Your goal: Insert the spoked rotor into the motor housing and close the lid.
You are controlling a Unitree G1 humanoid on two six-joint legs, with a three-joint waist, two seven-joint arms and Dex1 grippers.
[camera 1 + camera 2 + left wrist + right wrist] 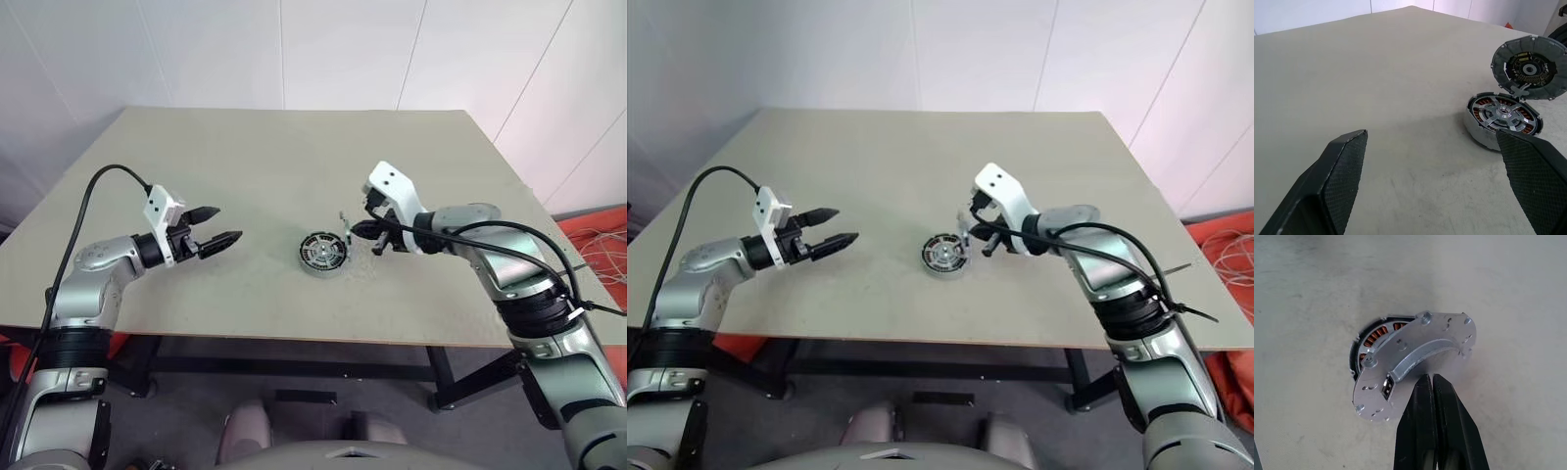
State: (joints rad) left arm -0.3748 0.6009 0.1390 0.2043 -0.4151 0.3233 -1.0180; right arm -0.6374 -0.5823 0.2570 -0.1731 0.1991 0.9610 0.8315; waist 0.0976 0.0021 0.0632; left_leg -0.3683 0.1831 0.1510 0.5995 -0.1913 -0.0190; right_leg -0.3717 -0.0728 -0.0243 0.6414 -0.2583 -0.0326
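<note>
Left pincer (223,227) hovered over the table (294,157) at about 9 o'clock of the motor housing (322,252), jaws spread wide, holding nothing. Housing lay flat mid-table with the spoked rotor (1504,113) seated in it, copper windings showing between the spokes. Right pincer (364,233), fingers pressed together, sat at 3 o'clock of the housing, tips against the back of the lid (1415,362). Lid stood tilted, near upright, over the housing's right edge.

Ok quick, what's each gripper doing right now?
Left gripper: open, holding nothing.
Right gripper: shut, fingertips against the raised lid; not gripping it.
</note>
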